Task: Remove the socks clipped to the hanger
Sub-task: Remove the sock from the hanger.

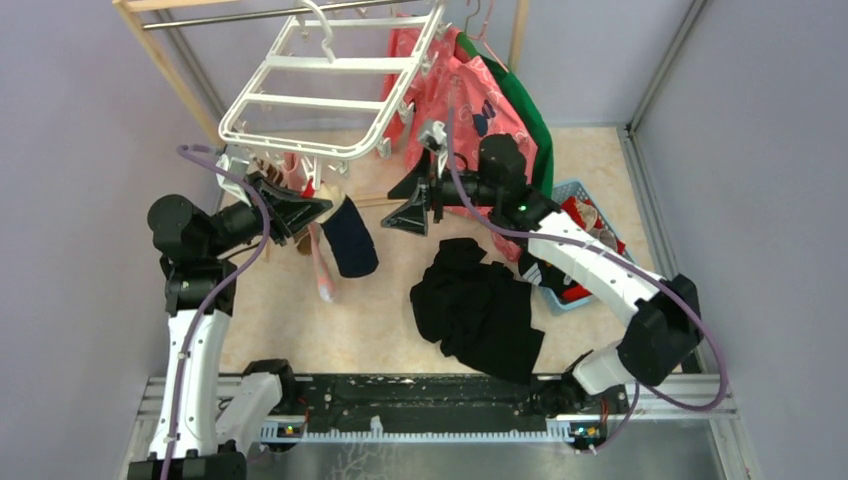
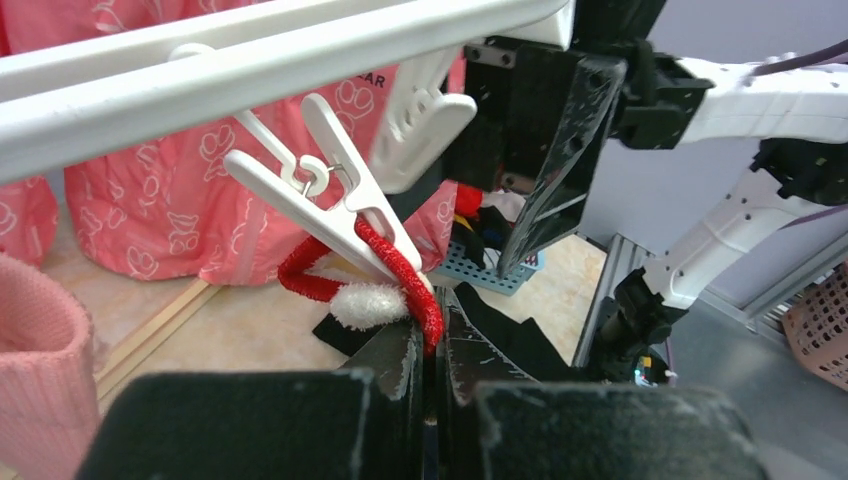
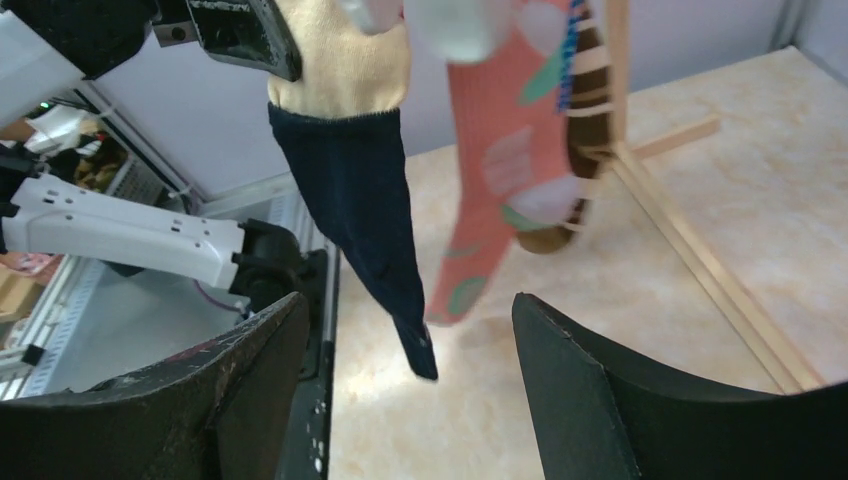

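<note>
The white hanger [image 1: 330,90] hangs from the rail at the top, and its bar shows in the left wrist view [image 2: 250,70]. My left gripper [image 1: 308,210] is shut on the fuzzy red sock [image 2: 405,275] with a white pompom. A white clip [image 2: 335,200] still pinches that sock. A navy sock with a cream cuff [image 1: 350,240] [image 3: 360,190], a salmon patterned sock [image 3: 500,170] and a brown striped sock [image 3: 580,130] hang from the hanger. My right gripper [image 1: 418,205] is open and empty, right of the socks and facing them [image 3: 408,305].
A black cloth heap [image 1: 480,305] lies on the floor in the middle. A blue basket [image 1: 590,215] with clothes sits under my right arm. A pink printed shirt [image 1: 470,100] and a green garment [image 1: 525,110] hang behind. A wooden rack frame [image 1: 170,70] stands at the left.
</note>
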### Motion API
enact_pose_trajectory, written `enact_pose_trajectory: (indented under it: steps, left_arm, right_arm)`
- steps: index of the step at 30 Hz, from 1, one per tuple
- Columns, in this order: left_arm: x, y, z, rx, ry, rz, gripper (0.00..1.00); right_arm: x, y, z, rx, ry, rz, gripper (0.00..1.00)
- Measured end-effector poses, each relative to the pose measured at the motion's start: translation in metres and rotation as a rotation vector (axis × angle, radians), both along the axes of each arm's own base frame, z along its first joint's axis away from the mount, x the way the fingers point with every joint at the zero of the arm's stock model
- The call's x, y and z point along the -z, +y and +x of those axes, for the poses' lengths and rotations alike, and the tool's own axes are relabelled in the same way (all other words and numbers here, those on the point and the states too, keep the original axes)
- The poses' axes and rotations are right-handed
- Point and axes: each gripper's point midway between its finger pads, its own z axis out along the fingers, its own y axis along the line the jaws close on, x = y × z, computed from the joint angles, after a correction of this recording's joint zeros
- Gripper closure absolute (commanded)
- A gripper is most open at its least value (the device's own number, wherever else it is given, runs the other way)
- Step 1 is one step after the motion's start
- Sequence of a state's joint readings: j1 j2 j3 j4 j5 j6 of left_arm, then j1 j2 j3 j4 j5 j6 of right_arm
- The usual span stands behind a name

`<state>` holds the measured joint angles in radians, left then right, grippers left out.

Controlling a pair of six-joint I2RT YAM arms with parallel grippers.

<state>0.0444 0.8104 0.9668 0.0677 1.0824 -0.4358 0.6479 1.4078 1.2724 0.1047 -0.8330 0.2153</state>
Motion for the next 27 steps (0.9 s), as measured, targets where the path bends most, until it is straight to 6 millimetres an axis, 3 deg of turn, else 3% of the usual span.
enact_pose_trajectory:
  steps: [5, 11, 14, 20, 24, 27]
  left_arm:
    - [0.002, -0.003, -0.002, 0.025, 0.033, -0.039, 0.97]
    - [0.011, -0.004, 0.000, 0.032, 0.080, -0.070, 0.95]
    - [0.013, -0.005, 0.000, 0.034, 0.092, -0.080, 0.94]
    - [0.012, -0.004, 0.001, 0.029, 0.093, -0.089, 0.87]
    - [0.014, -0.003, 0.004, 0.012, 0.101, -0.091, 0.67]
    - [0.017, -0.001, 0.008, -0.008, 0.119, -0.086, 0.54]
  right_arm:
    - [0.020, 0.035, -0.008, -0.095, 0.042, 0.019, 0.25]
    - [0.028, 0.060, -0.009, -0.166, 0.118, 0.086, 0.26]
    - [0.034, 0.066, -0.008, -0.191, 0.160, 0.110, 0.32]
    - [0.044, 0.080, -0.016, -0.254, 0.237, 0.135, 0.70]
    - [0.049, 0.083, -0.020, -0.283, 0.277, 0.137, 0.94]
    - [0.048, 0.084, -0.021, -0.294, 0.292, 0.144, 1.00]
